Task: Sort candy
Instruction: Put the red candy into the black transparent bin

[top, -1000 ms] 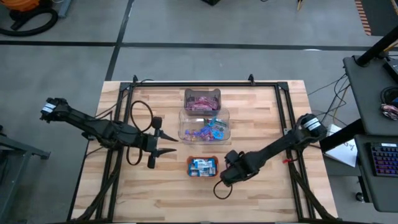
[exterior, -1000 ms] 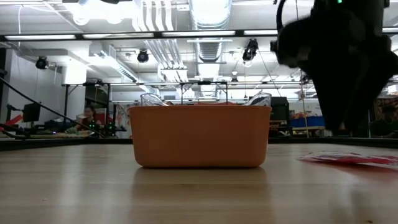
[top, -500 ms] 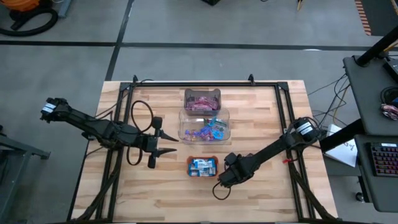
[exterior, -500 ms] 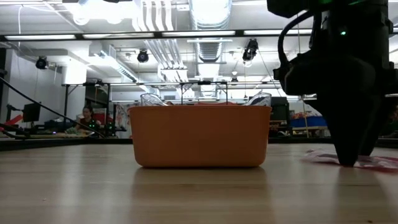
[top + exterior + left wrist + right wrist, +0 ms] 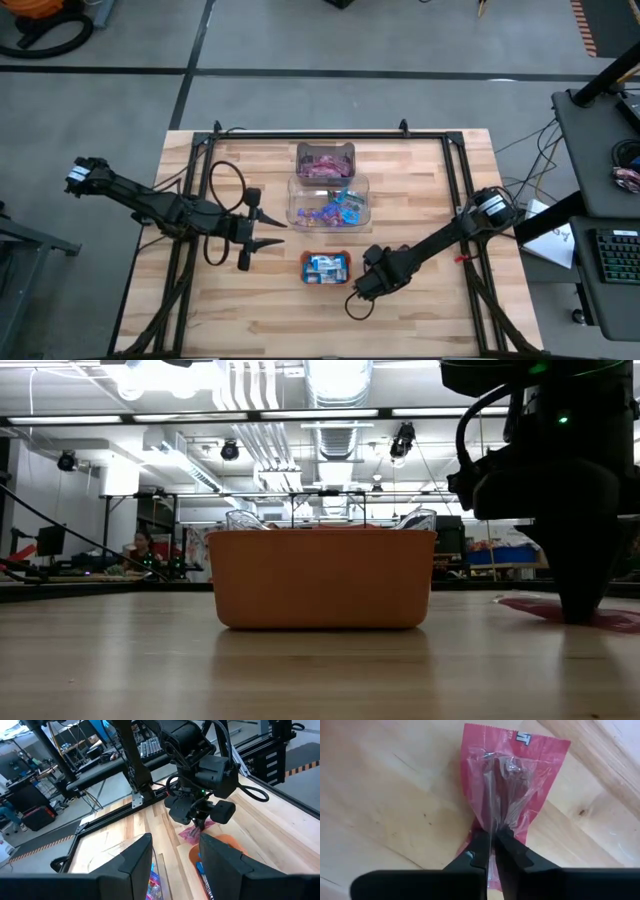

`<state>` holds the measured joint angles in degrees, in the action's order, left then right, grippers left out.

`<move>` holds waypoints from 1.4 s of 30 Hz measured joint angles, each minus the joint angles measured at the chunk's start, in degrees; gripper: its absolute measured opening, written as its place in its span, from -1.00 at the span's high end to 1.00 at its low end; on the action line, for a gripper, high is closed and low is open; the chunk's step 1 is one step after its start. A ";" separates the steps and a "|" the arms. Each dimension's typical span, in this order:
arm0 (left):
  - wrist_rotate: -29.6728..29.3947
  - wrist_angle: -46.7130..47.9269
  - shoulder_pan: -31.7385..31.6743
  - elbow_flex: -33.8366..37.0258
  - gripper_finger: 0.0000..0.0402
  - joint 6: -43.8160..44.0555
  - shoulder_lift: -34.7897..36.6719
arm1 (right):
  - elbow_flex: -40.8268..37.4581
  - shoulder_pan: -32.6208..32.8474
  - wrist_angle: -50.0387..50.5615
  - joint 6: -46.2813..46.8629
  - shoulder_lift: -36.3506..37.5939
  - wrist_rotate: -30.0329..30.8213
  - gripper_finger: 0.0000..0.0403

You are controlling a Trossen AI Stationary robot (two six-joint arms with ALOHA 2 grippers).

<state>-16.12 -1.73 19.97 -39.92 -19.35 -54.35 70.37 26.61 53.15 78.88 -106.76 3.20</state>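
A red candy packet [image 5: 516,760] lies flat on the wooden table, just right of the small orange tray [image 5: 325,266] that holds blue-and-white bars. My right gripper [image 5: 492,834] stands over the packet, pointing down and shut on it; the low view shows it [image 5: 580,612] down at the packet [image 5: 528,605]. My left gripper [image 5: 262,235] hovers open above the table's left half, level, left of the tray, with nothing between its fingers. My right gripper pinches the red packet's middle [image 5: 492,817] between its two fingers, coming from above and pointing down. The wrapper is gathered into a raised ridge running along the packet's length. The packet's ends still lie on the table.
Two clear bins stand behind the tray: the nearer [image 5: 328,200] holds blue and purple wrappers, the farther [image 5: 325,160] purple ones. A black frame rail [image 5: 455,180] runs along the table's sides. In the low view the tray [image 5: 320,578] stands left of my right gripper.
My right gripper has gone down onto the red packet and shut on it, bunching the wrapper's middle into a ridge. The packet stays on the table.
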 joint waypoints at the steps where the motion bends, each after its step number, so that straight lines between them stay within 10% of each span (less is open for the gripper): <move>1: 0.00 0.02 0.00 0.00 0.27 0.22 0.00 | 0.00 0.00 0.02 -0.44 0.00 -0.01 0.92; 14: -0.34 0.06 0.00 0.00 0.27 2.51 0.07 | 0.24 0.00 7.86 -1.98 7.35 3.92 0.94; 28: -2.97 2.73 0.00 -0.13 0.27 9.04 0.20 | 0.24 -0.13 10.84 -8.62 24.55 27.30 0.94; 42: -2.91 5.63 0.02 -0.13 0.27 16.96 -0.39 | -0.39 -0.13 10.64 -12.93 20.74 11.75 0.66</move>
<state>-19.03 3.90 19.99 -40.05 -2.40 -54.74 69.97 26.48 63.79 65.95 -86.02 14.96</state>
